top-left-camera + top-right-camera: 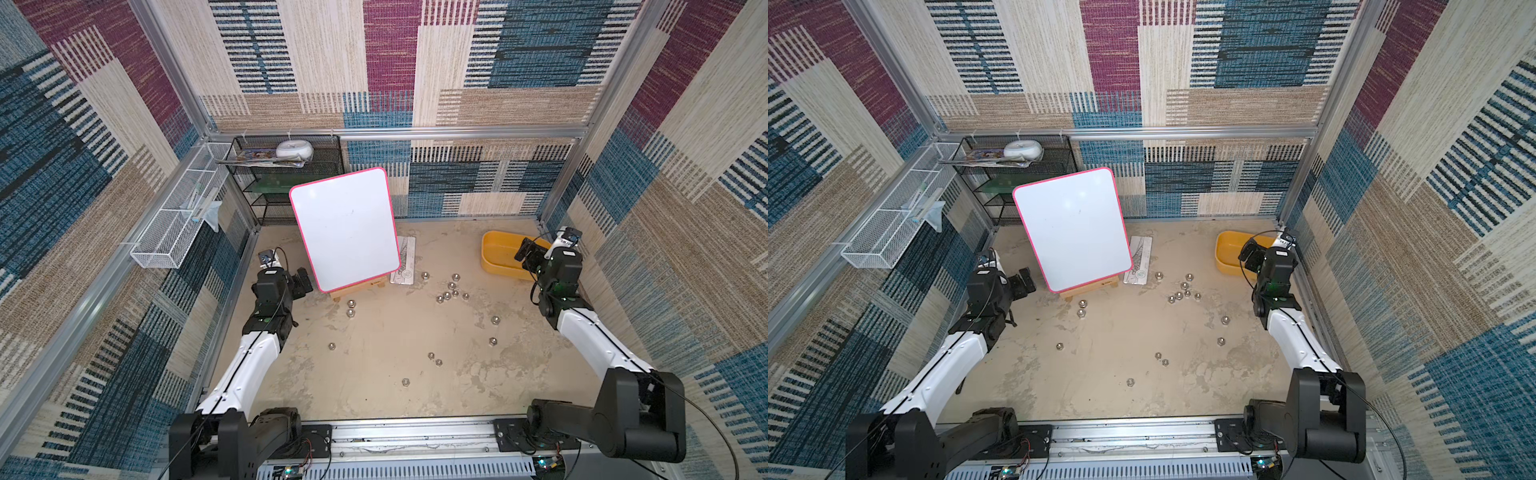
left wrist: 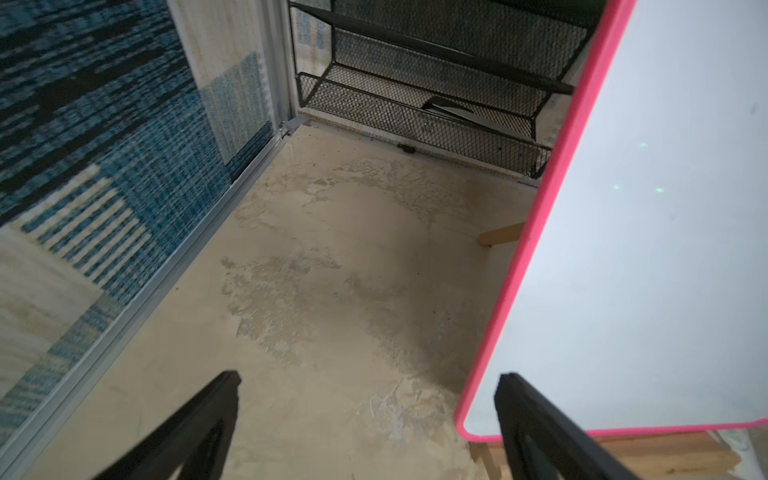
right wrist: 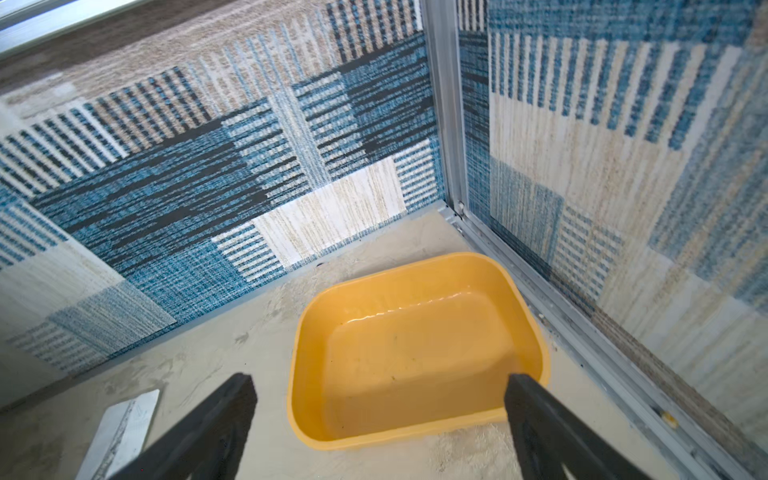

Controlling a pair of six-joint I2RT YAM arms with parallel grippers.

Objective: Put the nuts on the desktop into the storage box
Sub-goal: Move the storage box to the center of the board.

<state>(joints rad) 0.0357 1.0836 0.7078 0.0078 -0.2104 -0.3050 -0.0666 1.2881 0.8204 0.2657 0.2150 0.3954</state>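
Several small silver nuts lie scattered on the beige desktop (image 1: pixel 374 399): a cluster (image 1: pixel 451 289) right of centre, a pair (image 1: pixel 351 308) near the easel, and single ones nearer the front (image 1: pixel 405 381). The same cluster (image 1: pixel 1183 291) shows in both top views. The yellow storage box (image 1: pixel 492 249) sits in the far right corner and holds nothing in the right wrist view (image 3: pixel 415 349). My right gripper (image 1: pixel 528 254) (image 3: pixel 379 376) hovers open at the box's near edge. By the whiteboard's lower left corner, my left gripper (image 1: pixel 305 281) (image 2: pixel 369 376) is open over bare desktop.
A pink-framed whiteboard (image 1: pixel 345 228) leans on a wooden easel (image 1: pixel 361 289) at centre back. A white card (image 1: pixel 405 262) lies beside it. A black mesh shelf (image 1: pixel 286 183) stands in the far left corner, and a white wire basket (image 1: pixel 174 224) hangs on the left wall.
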